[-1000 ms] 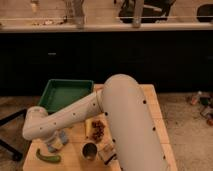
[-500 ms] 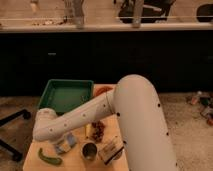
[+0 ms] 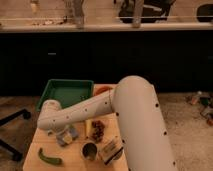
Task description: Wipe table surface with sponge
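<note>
The light tan wooden table surface [image 3: 33, 154] fills the lower left of the camera view. A small blue-grey shape with a paler edge, which looks like my gripper [image 3: 67, 135], shows just in front of the green tray. My white arm reaches from the right across the table, and its end hangs over the table's left part. The gripper [image 3: 53, 130] sits under that end. Its fingers show below the wrist.
A green rectangular tray [image 3: 65, 93] stands at the table's back left. A green cucumber-like item [image 3: 50, 158] lies front left. A metal cup [image 3: 90, 150], a tan brush block [image 3: 111, 149], dark red pieces [image 3: 98, 131] and an orange bowl [image 3: 102, 90] crowd the middle. An office chair base [image 3: 12, 125] stands left of the table.
The arm's end has moved to the right and a little toward the tray. The blue-grey gripper now shows further right, at the arm's end.
</note>
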Robot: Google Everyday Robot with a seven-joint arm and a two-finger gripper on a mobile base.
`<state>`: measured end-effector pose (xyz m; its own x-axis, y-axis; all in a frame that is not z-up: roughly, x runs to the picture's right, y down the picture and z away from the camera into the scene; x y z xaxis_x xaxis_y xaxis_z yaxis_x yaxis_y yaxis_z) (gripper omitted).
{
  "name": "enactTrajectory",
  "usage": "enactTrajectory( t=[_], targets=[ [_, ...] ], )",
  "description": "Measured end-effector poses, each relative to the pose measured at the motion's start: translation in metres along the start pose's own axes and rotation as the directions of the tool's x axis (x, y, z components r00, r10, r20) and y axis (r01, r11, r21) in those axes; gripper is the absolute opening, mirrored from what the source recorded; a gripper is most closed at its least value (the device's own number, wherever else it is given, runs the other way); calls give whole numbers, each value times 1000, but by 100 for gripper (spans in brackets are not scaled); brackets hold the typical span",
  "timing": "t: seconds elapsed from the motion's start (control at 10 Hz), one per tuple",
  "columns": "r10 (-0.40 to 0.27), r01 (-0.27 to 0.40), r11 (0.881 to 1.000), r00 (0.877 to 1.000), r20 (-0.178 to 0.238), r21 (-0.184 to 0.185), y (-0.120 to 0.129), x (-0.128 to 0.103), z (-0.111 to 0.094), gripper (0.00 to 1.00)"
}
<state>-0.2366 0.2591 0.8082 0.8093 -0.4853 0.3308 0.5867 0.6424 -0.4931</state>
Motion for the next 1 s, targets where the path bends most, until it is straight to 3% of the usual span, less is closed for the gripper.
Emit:
enactTrajectory(
  t=[0.3, 0.4, 0.7, 0.9, 1.0],
  targets=[
    [-79, 79, 997, 997, -5, 1, 0, -36, -1, 0],
    [-85, 85, 996, 996, -5, 0, 2, -39, -1, 0],
    [-59, 59, 998, 998, -2, -14, 13, -23, 6, 0],
    [-14, 14, 1000, 1000, 11, -24, 24, 3, 10, 0],
    [-20, 20, 999, 1000, 9, -25, 24, 0, 9, 0]
  ],
)
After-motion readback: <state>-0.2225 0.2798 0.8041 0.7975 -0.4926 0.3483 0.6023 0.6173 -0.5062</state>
